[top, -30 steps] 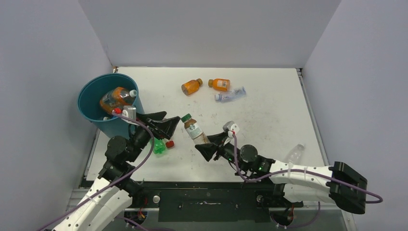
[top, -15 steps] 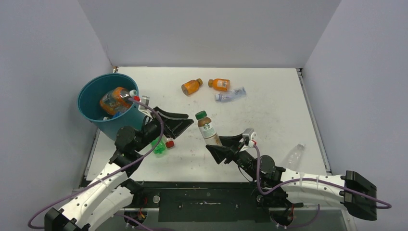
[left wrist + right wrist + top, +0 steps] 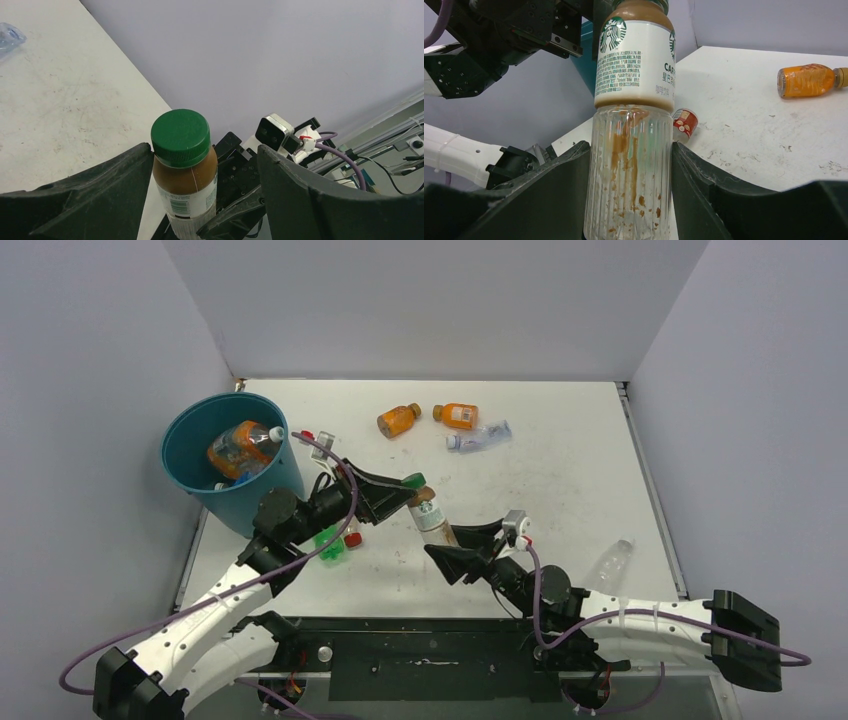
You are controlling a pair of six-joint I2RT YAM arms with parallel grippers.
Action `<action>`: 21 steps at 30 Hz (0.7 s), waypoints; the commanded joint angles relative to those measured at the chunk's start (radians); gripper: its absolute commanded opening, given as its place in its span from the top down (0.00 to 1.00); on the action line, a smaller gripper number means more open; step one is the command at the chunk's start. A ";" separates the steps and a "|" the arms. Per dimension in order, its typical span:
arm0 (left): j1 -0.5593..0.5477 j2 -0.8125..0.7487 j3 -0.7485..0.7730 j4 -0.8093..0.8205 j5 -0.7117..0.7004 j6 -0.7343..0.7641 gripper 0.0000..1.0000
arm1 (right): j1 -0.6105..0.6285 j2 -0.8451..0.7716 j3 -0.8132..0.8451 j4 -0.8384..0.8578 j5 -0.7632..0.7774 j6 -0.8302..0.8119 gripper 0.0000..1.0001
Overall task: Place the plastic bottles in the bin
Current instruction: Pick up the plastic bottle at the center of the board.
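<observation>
Top external view: bin (image 3: 188, 452) holds an orange bottle (image 3: 238, 448); my right tool (image 3: 452, 545) clasps the Starbucks bottle (image 3: 428, 512), left tool (image 3: 403, 496) unclenched around its cap (image 3: 180, 136); other bottles (image 3: 398, 420) litter the tabletop (image 3: 560, 470).

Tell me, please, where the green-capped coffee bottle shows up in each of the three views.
Top external: the coffee bottle leans just left of centre, above the table.
Left wrist: lower centre, green cap toward the camera.
Right wrist: centre, running the full height, cap cut off at the top.
Shared landmark: the white table behind it in all three.
</observation>
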 commanded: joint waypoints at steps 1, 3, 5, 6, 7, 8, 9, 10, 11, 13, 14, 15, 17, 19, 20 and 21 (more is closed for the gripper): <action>-0.014 0.013 0.067 -0.001 -0.014 0.041 0.28 | 0.013 0.002 0.006 0.066 -0.002 -0.022 0.95; -0.022 0.024 0.078 -0.019 -0.021 0.057 0.30 | 0.017 0.004 0.010 0.062 -0.002 -0.027 0.95; -0.030 0.035 0.091 -0.042 -0.026 0.077 0.35 | 0.022 0.004 0.014 0.059 0.001 -0.031 0.95; -0.034 0.040 0.094 -0.050 -0.027 0.084 0.38 | 0.025 0.004 0.015 0.054 0.001 -0.033 0.95; -0.040 0.045 0.097 -0.052 -0.028 0.088 0.42 | 0.026 0.005 0.018 0.049 0.000 -0.035 0.95; -0.045 0.048 0.099 -0.054 -0.029 0.094 0.45 | 0.028 0.008 0.022 0.042 -0.001 -0.039 0.95; -0.051 0.051 0.101 -0.057 -0.032 0.098 0.48 | 0.030 0.009 0.026 0.036 -0.001 -0.043 0.95; -0.055 0.053 0.103 -0.061 -0.037 0.103 0.54 | 0.030 0.012 0.029 0.034 -0.001 -0.047 0.95; -0.058 0.055 0.105 -0.062 -0.041 0.108 0.63 | 0.032 0.016 0.030 0.034 -0.003 -0.048 0.95; -0.062 0.059 0.111 -0.063 -0.046 0.113 0.74 | 0.037 0.023 0.034 0.034 -0.004 -0.052 0.95; -0.062 0.062 0.115 -0.064 -0.044 0.116 0.81 | 0.039 0.026 0.035 0.034 -0.004 -0.055 0.94; -0.062 0.064 0.121 -0.067 -0.041 0.120 0.86 | 0.041 0.028 0.037 0.031 -0.002 -0.059 0.92; -0.064 0.067 0.132 -0.075 -0.039 0.132 0.98 | 0.047 0.027 0.045 0.004 0.001 -0.060 0.76; -0.064 0.065 0.135 -0.083 -0.043 0.145 1.00 | 0.049 0.020 0.068 -0.063 0.002 -0.052 0.44; -0.063 0.060 0.134 -0.086 -0.049 0.149 1.00 | 0.049 0.017 0.081 -0.103 0.007 -0.046 0.31; -0.064 0.050 0.134 -0.090 -0.058 0.159 1.00 | 0.052 0.011 0.102 -0.143 0.017 -0.033 0.08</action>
